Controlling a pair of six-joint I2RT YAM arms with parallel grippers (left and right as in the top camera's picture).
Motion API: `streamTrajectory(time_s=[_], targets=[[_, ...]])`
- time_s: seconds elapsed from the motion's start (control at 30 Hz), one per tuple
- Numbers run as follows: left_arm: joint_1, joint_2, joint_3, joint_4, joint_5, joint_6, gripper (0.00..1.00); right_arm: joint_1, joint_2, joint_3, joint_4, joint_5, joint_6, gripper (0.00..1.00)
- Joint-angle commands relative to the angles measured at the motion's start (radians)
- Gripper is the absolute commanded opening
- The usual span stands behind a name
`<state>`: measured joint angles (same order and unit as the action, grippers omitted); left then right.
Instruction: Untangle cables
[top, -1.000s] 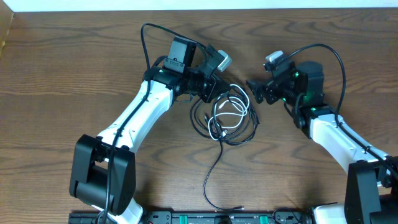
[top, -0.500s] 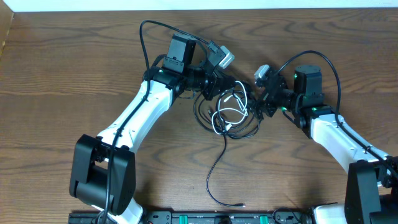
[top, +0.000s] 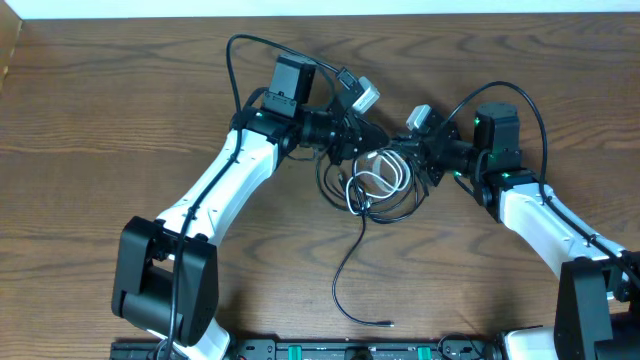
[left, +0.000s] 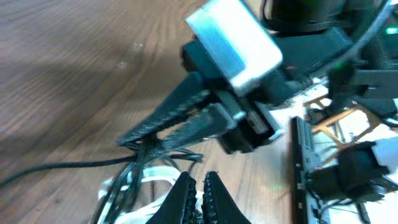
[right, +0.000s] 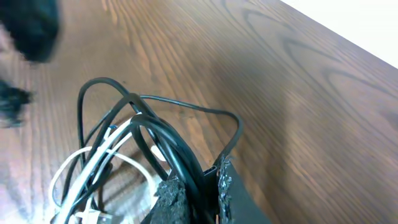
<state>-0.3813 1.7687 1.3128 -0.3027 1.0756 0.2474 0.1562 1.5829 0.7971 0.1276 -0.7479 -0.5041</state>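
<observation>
Your right gripper (top: 412, 160), well clear of the cables (top: 378, 182) a second ago with jaws wide, is now at the bundle's right edge, jaws closed on black strands. The bundle itself sits slightly farther up the counter (top: 100, 120).

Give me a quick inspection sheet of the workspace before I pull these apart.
Surface: brown wooden table.
Job's things: cables tangled at centre, black with a white cable inside; one black tail trails toward the near edge.
Clutter: nothing seen.
Grippers: left gripper shut at the tangle's upper left, its hold unclear; right gripper shut on black cables.
Cables: arm wires loop clear of the tangle.
Surroundings: white strip beyond the far edge.
</observation>
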Motion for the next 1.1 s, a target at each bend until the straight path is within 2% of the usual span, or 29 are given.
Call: streamTrajectory(time_s=[0.0, 0.17, 0.33, 0.5, 0.73, 0.77, 0.8, 0.87, 1.07], targets=[[0.003, -0.024, 0.0, -0.013, -0.118, 0.002, 0.08, -0.005, -0.009, 0.003, 0.0, -0.075, -0.009, 0.01], [0.003, -0.024, 0.0, -0.033, -0.128, -0.001, 0.08, -0.005, -0.009, 0.003, -0.001, -0.075, -0.005, 0.01], [0.002, -0.024, 0.0, -0.048, -0.246, -0.002, 0.08, -0.004, -0.009, 0.003, -0.005, -0.083, 0.024, 0.01], [0.002, -0.024, 0.0, -0.051, -0.267, -0.005, 0.17, -0.004, -0.009, 0.003, -0.005, -0.101, 0.024, 0.01], [0.002, -0.024, 0.0, -0.047, -0.263, -0.006, 0.57, 0.008, -0.009, 0.003, -0.008, -0.115, 0.007, 0.01], [0.002, -0.024, 0.0, -0.047, -0.253, -0.006, 0.64, 0.008, -0.009, 0.003, -0.008, -0.115, 0.005, 0.01], [0.002, -0.024, 0.0, -0.048, -0.239, -0.006, 0.8, 0.008, -0.009, 0.003, -0.005, -0.115, 0.005, 0.01], [0.002, -0.024, 0.0, -0.048, -0.216, -0.006, 0.93, 0.008, -0.009, 0.003, -0.003, -0.098, 0.005, 0.01], [0.002, -0.024, 0.0, -0.06, -0.216, -0.005, 0.94, 0.008, -0.009, 0.003, 0.001, -0.063, 0.005, 0.01]])
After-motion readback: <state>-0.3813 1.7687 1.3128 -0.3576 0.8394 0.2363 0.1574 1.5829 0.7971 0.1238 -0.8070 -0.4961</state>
